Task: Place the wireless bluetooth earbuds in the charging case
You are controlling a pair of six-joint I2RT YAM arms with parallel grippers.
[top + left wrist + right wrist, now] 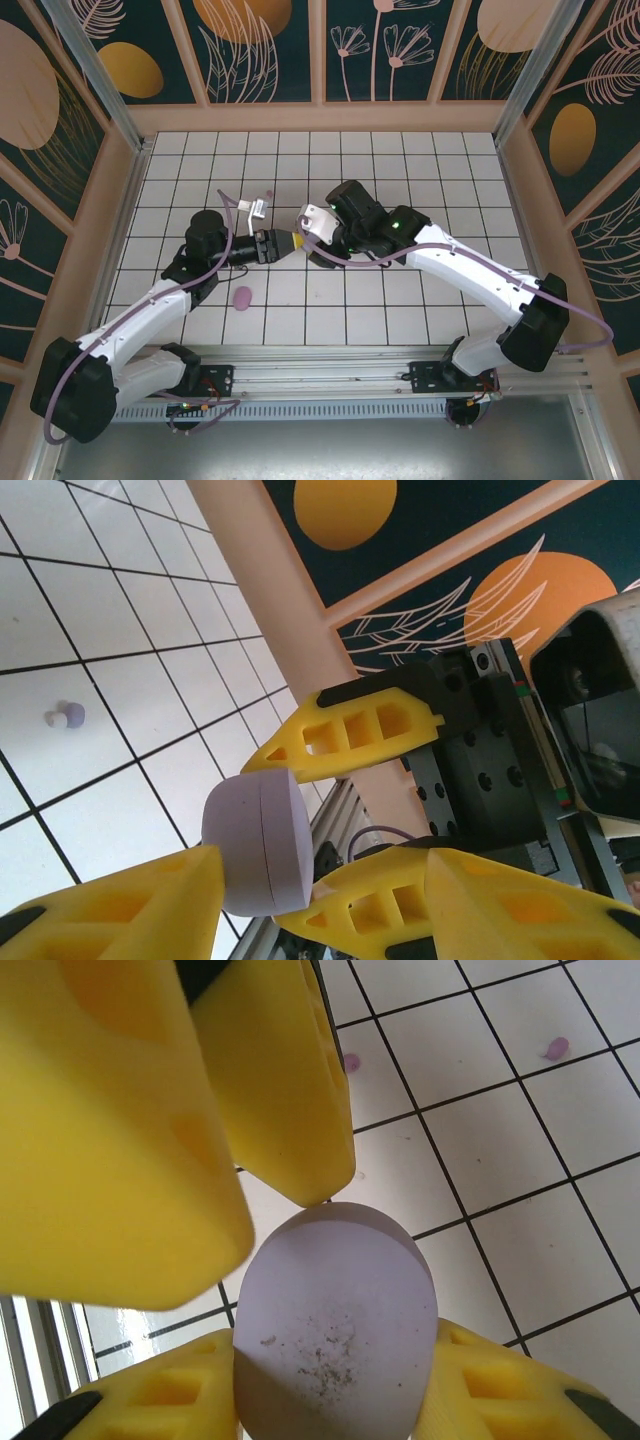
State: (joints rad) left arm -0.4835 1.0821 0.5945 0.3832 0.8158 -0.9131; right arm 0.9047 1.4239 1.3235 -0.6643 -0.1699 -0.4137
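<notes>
Mid-air over the tiled surface [400,160], the right end effector [335,1370] grips a closed lavender charging case [335,1330] between its two yellow fingers, while the left end effector [270,245], its fingers parted and holding nothing, meets it with one fingertip [318,1185] resting against the case's rim. The step in hand appears to be readying the case. Its seam looks shut in the left wrist view, so the next move likely calls for prising the lid up while the right side holds firm. A slip here could knock the case loose. The earbuds [350,1061] lie down on the surface, well apart from both end effectors: two small buds show on the tiles beyond the case in the right wrist view, the other [555,1047] farther off. A second lavender case [242,297] sits on the surface nearer the arm bases.
</notes>
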